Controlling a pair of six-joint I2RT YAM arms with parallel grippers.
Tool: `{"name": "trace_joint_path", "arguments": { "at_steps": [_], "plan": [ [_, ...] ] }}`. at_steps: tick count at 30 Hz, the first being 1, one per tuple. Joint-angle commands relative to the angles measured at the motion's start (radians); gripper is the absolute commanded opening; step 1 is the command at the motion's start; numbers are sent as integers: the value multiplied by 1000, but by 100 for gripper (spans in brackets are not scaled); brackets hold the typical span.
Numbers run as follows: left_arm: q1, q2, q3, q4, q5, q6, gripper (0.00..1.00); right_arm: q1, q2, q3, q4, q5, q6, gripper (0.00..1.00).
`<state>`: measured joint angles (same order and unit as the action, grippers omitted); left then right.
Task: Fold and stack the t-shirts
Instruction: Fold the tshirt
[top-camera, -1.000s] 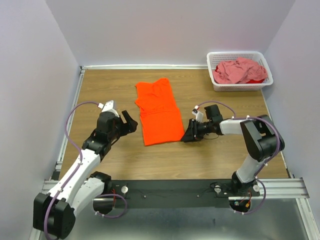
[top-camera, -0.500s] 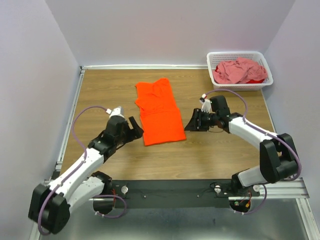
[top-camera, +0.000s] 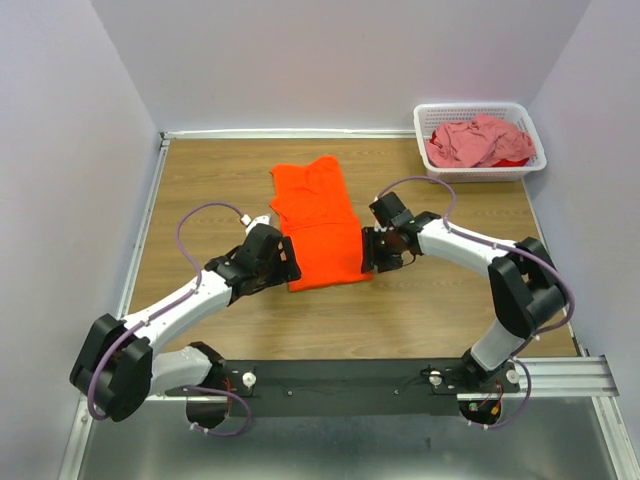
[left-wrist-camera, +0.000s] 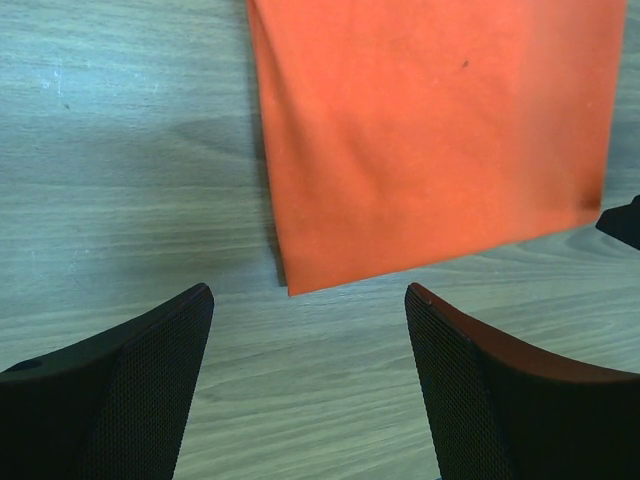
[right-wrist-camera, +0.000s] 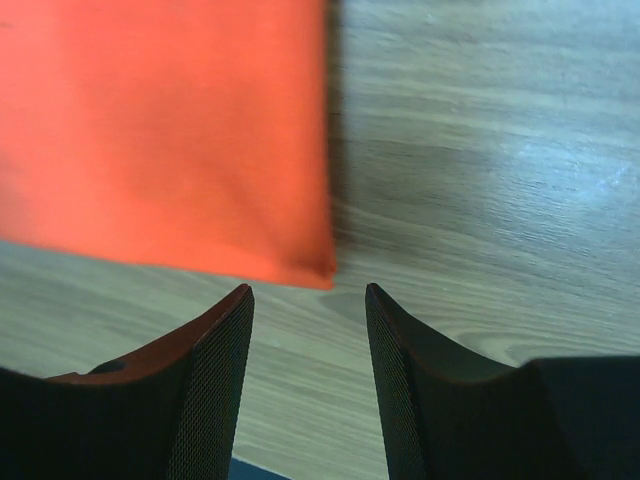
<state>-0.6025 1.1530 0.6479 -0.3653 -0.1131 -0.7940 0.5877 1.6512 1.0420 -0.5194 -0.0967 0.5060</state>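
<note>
**Two arms flank a folded shirt.** Seen from above, a bright orange cloth t-shirt (top-camera: 318, 225), folded into a long narrow panel, lay flat near the middle of the brown wood-grain table (top-camera: 430, 320). Its collar end pointed toward the far wall and its hem toward the near edge. The left gripper (top-camera: 287, 262) sat low just beside the hem's left corner, and the right gripper (top-camera: 366, 250) just beside its right corner. A dusty pink t-shirt (top-camera: 470, 140) lay crumpled in a white plastic lattice basket (top-camera: 480, 108) at the table's far right corner, well apart from the orange one.

The wrist cameras supplied what the overhead could not. The left wrist view showed that arm's black mesh-textured fingers (left-wrist-camera: 140, 390) spread wide with nothing between them. The shirt's near left corner lay just beyond the gap, apart from both tips. The right wrist view showed its own dark fingers (right-wrist-camera: 200, 380) parted more narrowly and gripping nothing, with the hem's right corner just ahead of the gap and untouched. Only the overhead view took in the basket and the collar end.

Bare wood lay open on both sides of the orange shirt, between its hem and the table's near edge, and across the left half of the table. Pale walls (top-camera: 330, 60) closed the table in on three sides.
</note>
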Motion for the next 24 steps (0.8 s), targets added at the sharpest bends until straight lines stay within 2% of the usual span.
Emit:
{"name": "trace_joint_path", "arguments": {
  "at_steps": [1,4,8,18,24],
  "plan": [
    [-8,31,29,-26,-34,16,86,15,45,39,-62,91,29,56],
    [-10,47,30,-23,-27,26,86,23,78,49,-60,91,32,54],
    [-10,56,32,-21,-22,36,86,31,114,69,-59,91,25,45],
    [-10,82,59,-50,-30,67,86,67,170,52,-76,141,55,40],
    [-10,80,58,-64,-31,73,85,110,223,47,-148,210,107,36]
  ]
}}
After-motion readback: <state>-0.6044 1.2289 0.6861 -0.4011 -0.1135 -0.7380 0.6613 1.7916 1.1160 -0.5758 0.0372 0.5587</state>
